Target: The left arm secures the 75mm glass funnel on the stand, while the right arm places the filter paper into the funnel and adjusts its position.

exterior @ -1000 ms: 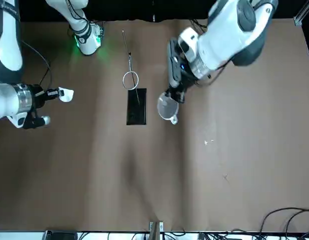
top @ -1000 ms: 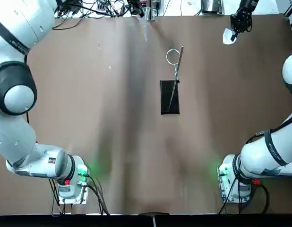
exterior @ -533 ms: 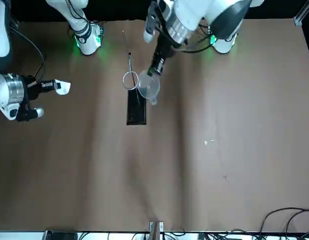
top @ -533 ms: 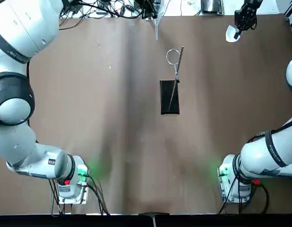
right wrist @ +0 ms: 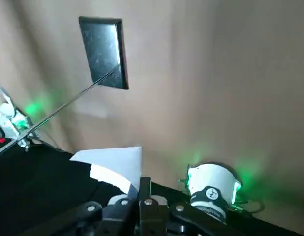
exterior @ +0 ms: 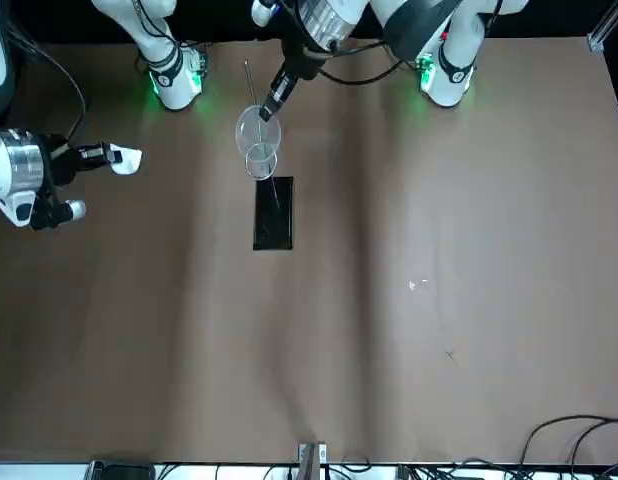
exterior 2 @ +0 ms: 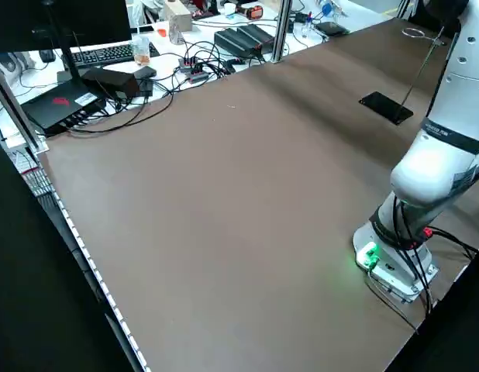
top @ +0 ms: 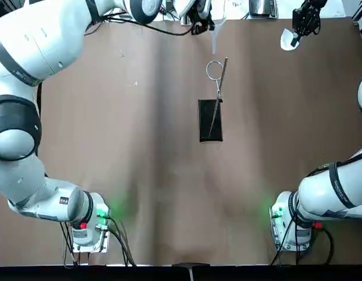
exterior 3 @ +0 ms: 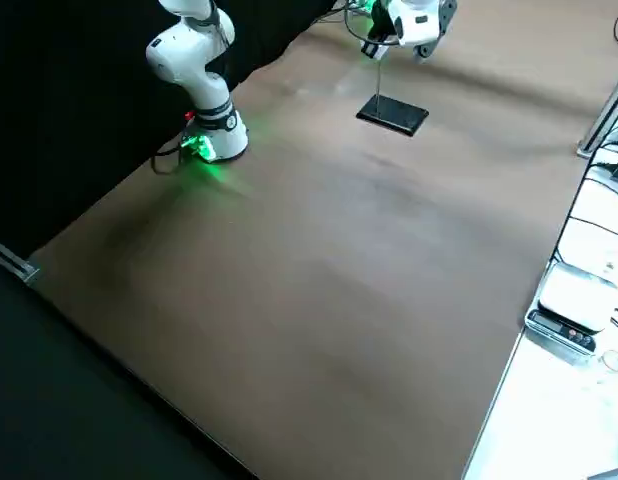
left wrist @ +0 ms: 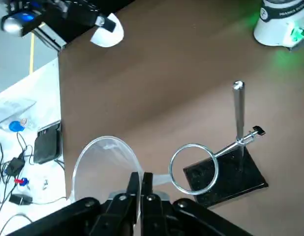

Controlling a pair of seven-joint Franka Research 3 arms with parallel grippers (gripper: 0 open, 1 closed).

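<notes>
Left gripper (left wrist: pixel 146 179) gripping glass funnel (left wrist: pixel 104 164), just beyond stand's ring (left wrist: pixel 214 172) | right gripper (top: pixel 294 42) pinching filter paper (top: pixel 287 40), far right | seating funnel, placing and adjusting paper: all still remaining

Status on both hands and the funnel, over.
Left hand shut on glass funnel, just short of ring. Right hand shut on filter paper, off to the side.

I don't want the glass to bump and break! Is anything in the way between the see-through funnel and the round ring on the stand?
Nothing I can see. The left gripper holds the glass funnel, and its stem points toward the wire ring with only open space between.
</notes>
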